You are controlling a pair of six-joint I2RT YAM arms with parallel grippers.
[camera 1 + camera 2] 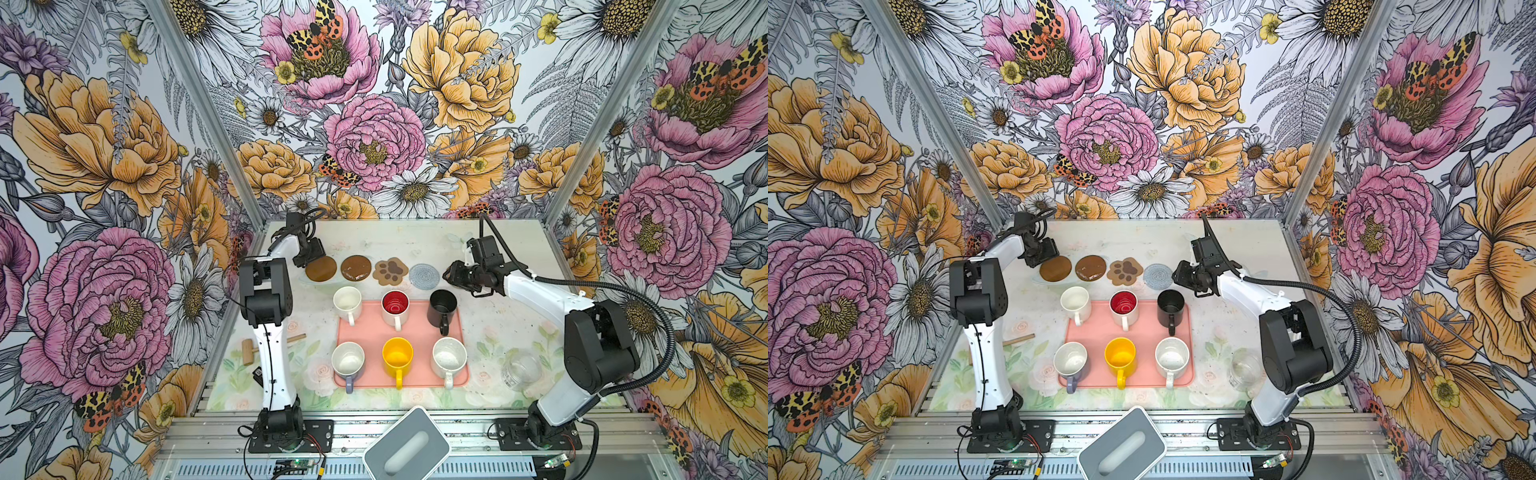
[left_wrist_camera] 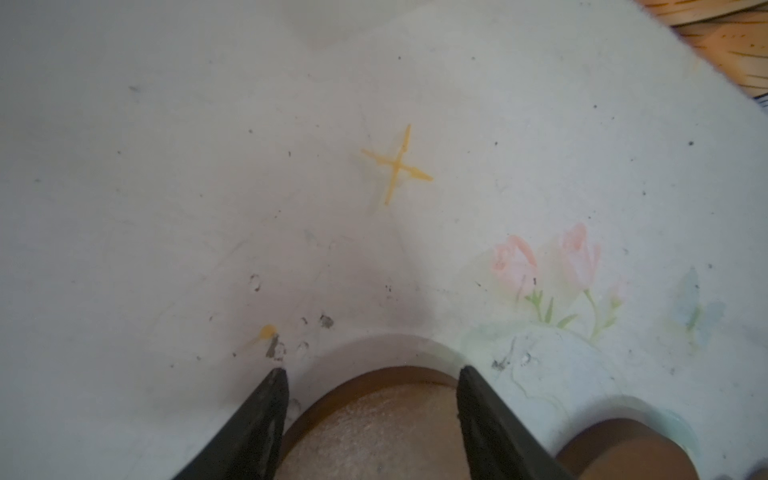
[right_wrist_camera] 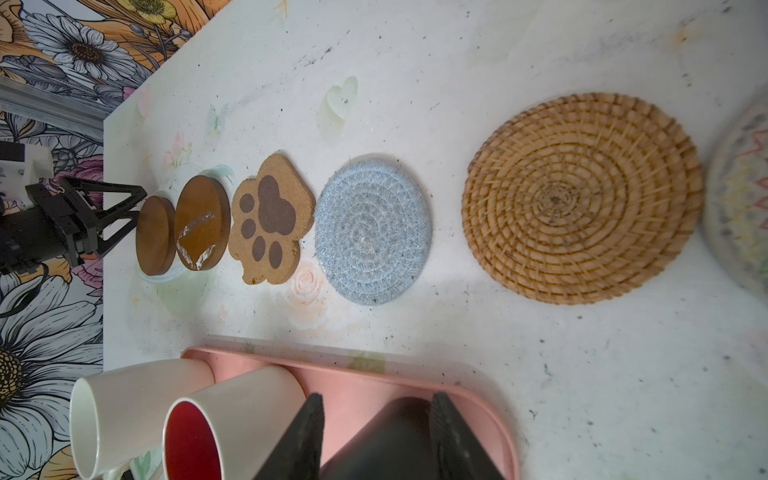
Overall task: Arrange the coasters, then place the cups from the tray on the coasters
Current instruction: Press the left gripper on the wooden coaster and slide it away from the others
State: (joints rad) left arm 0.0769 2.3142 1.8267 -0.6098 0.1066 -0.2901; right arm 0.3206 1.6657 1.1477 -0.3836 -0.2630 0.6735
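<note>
Left wrist view: glossy brown disc (image 2: pixel 374 428) between wide left jaws; right jaws partly apart, empty.

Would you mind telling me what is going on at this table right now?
Two robot arms are laying out coasters before moving mugs. The left gripper has its jaws apart around the end brown coaster of the row beyond the pink tray. The right gripper hovers open by the black mug. All six mugs stand on the tray; no coaster holds one yet.
</note>
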